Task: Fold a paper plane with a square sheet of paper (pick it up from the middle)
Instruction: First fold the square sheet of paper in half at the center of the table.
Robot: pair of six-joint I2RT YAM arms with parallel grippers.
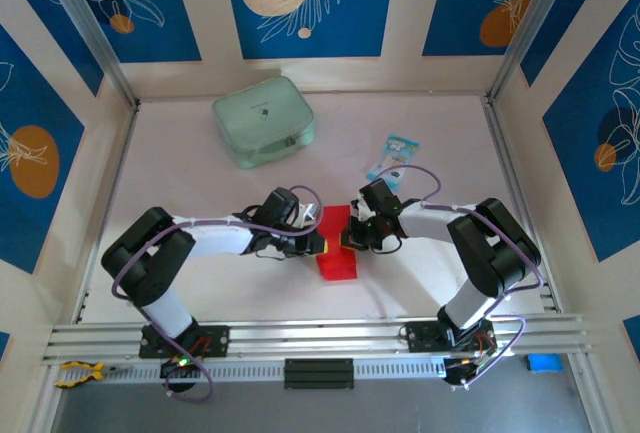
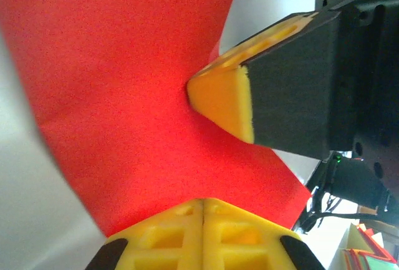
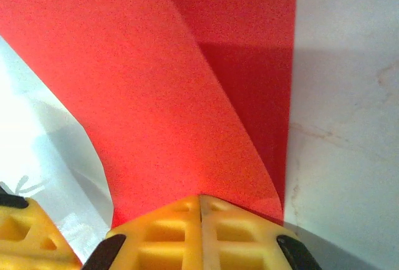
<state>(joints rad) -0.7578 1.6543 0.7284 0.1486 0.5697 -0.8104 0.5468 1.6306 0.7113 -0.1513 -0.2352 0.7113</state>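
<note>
Sheet: the square sheet of paper (image 1: 337, 261) lies at the middle of the table (image 1: 200, 283), close to its near edge. Its near part rests flat and its far part is lifted between my two arms.
Left jaws: the left gripper (image 2: 202, 211) has its yellow fingers pressed together, and the red sheet runs right into the seam. I read that as a pinch on the paper.
Right jaws: the right gripper (image 3: 201, 206) is closed in the same way, nipping the sheet where it curls up and over a lower layer lying on the table.
Done: I judge the pick-up made and the first fold started, since the paper bends in a soft curve over itself.
Left to do: I see no sharp crease, pointed nose or wings, so nearly all the folding remains.
Clutter: the green zip pouch (image 1: 263, 120) sits by the far edge, and the blue-white packet (image 1: 392, 158) lies beyond the right arm. Both are well apart from the sheet.
</note>
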